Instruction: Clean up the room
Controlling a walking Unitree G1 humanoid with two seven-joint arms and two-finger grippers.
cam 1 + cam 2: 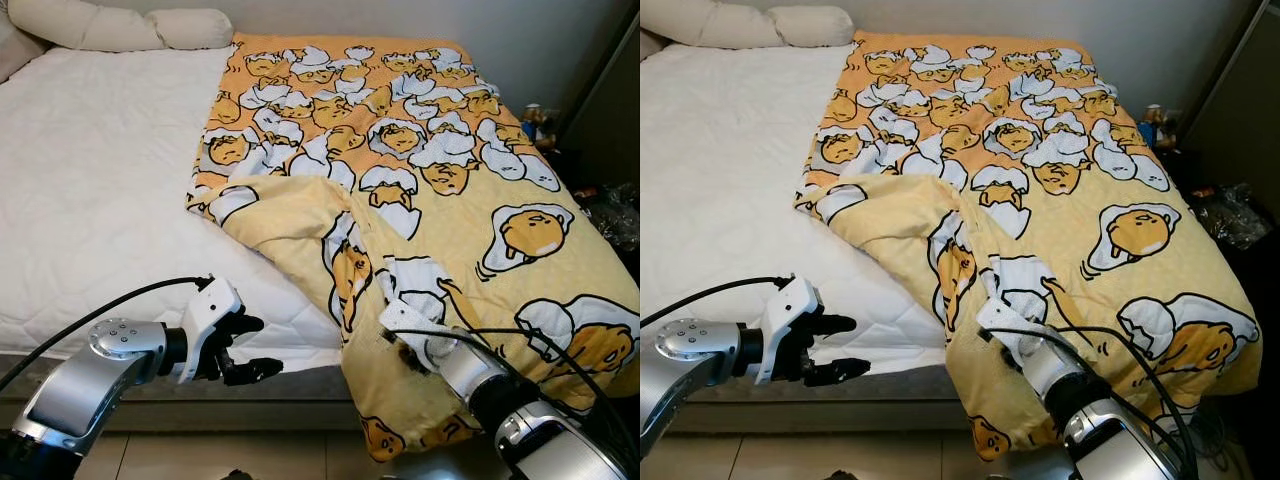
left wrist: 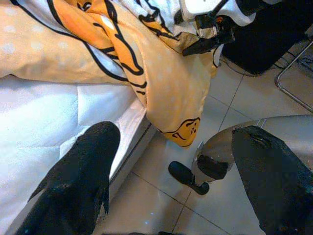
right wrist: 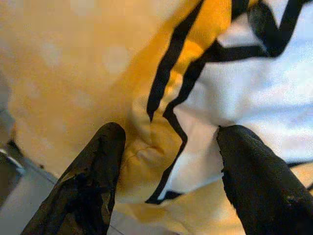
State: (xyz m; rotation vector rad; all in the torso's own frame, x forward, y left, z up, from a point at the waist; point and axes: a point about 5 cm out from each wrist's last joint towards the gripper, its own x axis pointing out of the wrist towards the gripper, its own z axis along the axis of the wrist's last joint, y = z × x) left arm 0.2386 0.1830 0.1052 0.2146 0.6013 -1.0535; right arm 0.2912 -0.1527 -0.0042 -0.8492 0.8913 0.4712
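A: Where is the blanket?

B: The yellow cartoon-print blanket [image 1: 420,190] covers the right part of the bed [image 1: 90,200], over the white mattress, with its near edge bunched and hanging off the foot of the bed toward the tiled floor [image 2: 205,147]. Two pillows [image 1: 120,25] lie at the head.

A: And the right end effector?

B: The right end effector [image 3: 166,161] sits at that hanging edge, fingers [image 3: 93,181] spread apart with a fold of the fabric between them, not clamped.

A: The left one?

B: The left end effector [image 1: 245,348] hovers just off the foot of the bed, beside the mattress edge, fingers parted and holding nothing.
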